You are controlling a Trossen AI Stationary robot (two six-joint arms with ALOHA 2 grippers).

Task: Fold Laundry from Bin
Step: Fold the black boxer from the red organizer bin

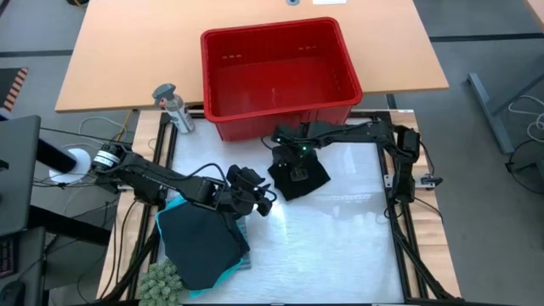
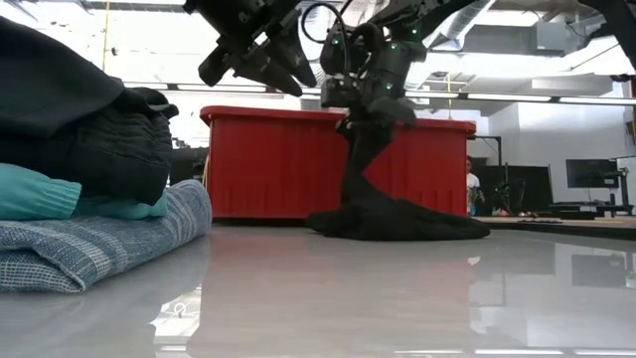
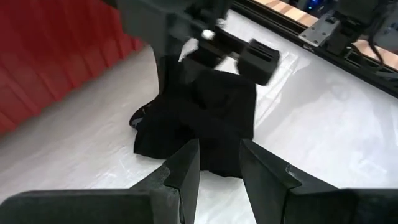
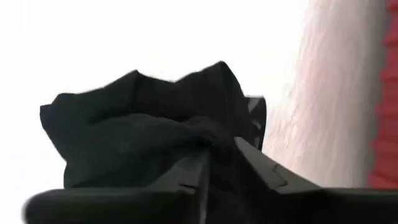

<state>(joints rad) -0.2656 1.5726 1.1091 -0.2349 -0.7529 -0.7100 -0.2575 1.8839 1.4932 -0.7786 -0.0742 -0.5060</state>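
Holding a black garment (image 1: 299,175) by its top, my right gripper (image 1: 285,151) is just in front of the red bin (image 1: 277,75), on the near side of its front wall. In the low view the cloth hangs down from the fingers as a narrow column and spreads into a heap on the white table (image 1: 340,246), so the lower part rests on the surface. In the right wrist view the two fingers are closed together on the bunched black cloth.

My left gripper (image 1: 255,197) is above the table, between the hanging garment and the pile at the left edge. Its jaws stand a little apart with nothing between them; the left wrist view shows the gap clearly, with the black garment lying beyond.

On the left side of the table I see the pile of laundry: a blue-grey striped garment (image 2: 94,244) at the bottom, a turquoise garment (image 2: 40,194) on it, and a dark garment (image 1: 200,242) on top. The bin looks empty from above. A small grey bottle (image 1: 174,106) stands beside the bin's left front corner, on the back left corner of the white table (image 1: 119,59).
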